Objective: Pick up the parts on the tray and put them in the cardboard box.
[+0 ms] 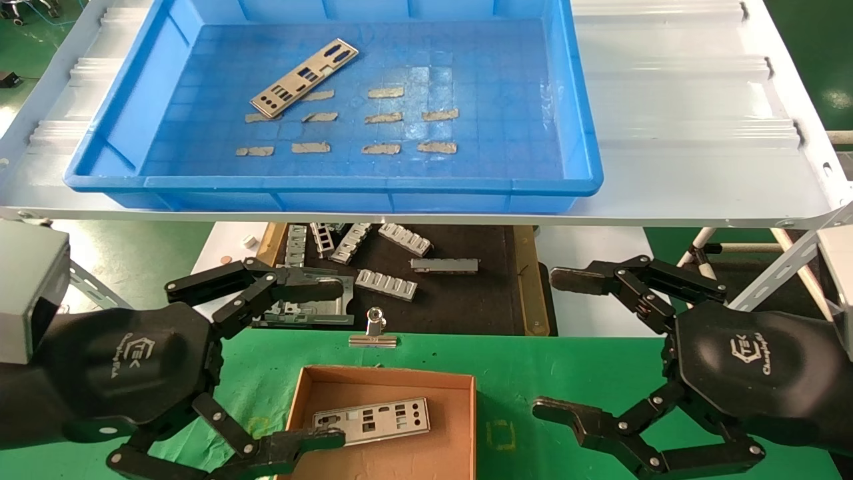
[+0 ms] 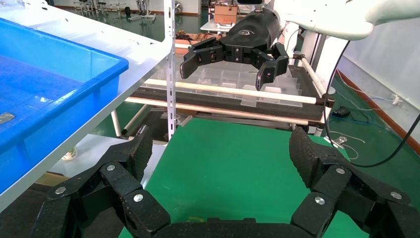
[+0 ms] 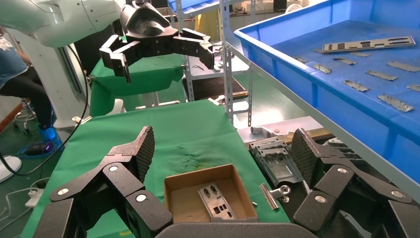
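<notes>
**A factory workshop with robot work cells**

We see an industrial workshop. A white metal shelf (image 1: 693, 113) on slotted steel posts carries a blue plastic tray (image 1: 580, 133). Below it, loose grey metal blocks (image 1: 386, 283) lie on a dark mat beside the green-covered desk (image 1: 566, 373). The floor (image 2: 376, 134) is painted green, cables trail across it, and more racks stand behind.

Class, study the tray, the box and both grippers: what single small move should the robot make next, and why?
Probably raise the left gripper toward the part lying in the tray. One part already lies in the cardboard box, both grippers are open and empty, and the tray part sits on the left side. The right gripper hovers idle.
</notes>
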Motion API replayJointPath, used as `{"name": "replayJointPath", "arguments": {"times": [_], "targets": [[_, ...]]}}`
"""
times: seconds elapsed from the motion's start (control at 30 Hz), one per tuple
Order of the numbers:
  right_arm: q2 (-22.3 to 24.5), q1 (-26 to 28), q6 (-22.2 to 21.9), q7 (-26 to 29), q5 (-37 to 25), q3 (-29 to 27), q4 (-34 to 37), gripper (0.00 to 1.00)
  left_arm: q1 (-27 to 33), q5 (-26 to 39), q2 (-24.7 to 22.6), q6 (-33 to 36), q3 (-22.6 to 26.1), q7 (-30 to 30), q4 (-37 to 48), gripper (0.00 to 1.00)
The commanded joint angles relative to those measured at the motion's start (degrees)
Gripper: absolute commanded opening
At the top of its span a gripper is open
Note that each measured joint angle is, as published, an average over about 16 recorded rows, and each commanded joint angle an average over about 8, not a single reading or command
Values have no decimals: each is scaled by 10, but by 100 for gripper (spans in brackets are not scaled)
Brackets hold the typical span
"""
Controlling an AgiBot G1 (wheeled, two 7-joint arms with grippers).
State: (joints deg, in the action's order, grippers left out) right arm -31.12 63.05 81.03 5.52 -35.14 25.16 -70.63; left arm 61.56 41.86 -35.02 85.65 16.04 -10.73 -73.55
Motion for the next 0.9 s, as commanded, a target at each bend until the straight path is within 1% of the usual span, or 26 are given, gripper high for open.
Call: {"name": "replayJointPath", "arguments": {"times": [0.03, 0.9], "targets": [[0, 0, 0, 0, 0, 0, 0, 100, 0, 0, 0, 0, 0, 0, 0, 100], [0, 0, 0, 0, 0, 0, 0, 100, 0, 0, 0, 0, 0, 0, 0, 100]]}}
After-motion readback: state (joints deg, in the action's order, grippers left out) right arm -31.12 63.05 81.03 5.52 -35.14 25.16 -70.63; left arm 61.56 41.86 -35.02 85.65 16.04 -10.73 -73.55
